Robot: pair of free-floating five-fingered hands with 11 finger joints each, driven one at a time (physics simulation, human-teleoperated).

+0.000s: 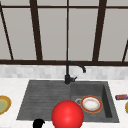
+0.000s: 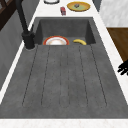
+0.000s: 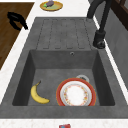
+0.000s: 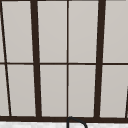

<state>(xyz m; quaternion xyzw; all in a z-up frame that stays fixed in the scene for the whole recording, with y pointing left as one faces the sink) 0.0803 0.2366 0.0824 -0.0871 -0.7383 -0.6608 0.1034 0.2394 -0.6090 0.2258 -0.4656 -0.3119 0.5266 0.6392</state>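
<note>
Window [image 4: 35, 62]: dark-framed panes span the far wall behind the sink.
Counter [image 1: 10, 85]: white and speckled, surrounding the sink on all sides.
Sink [image 1: 25, 110]: dark grey. Its ribbed draining board [image 2: 62, 80] forms the left half and the sunken basin [image 3: 62, 61] the right half.
Red sphere [image 1: 67, 115]: seen in the front view at the sink's near edge, about mid-width, overlapping the basin's near-left corner.
Tap [image 1: 67, 75]: black, at the far rim between board and basin, with its spout arching right.
Red-rimmed plate [image 3: 75, 95]: lies flat on the basin floor towards its right end, white centre up.
Yellow plate [image 3: 51, 5]: on the counter left of the sink, with a small dark item on it.
Banana [image 3: 37, 95]: lies on the basin floor at the near side, apart from the red-rimmed plate.
Red packet [image 1: 121, 96]: on the counter, just right of the sink.
Left hand [image 3: 16, 20]: hangs off the counter's near edge, over the wooden floor, level with the draining board, its nearest thing. Its fingers are loosely curved and apart, touching nothing.
</note>
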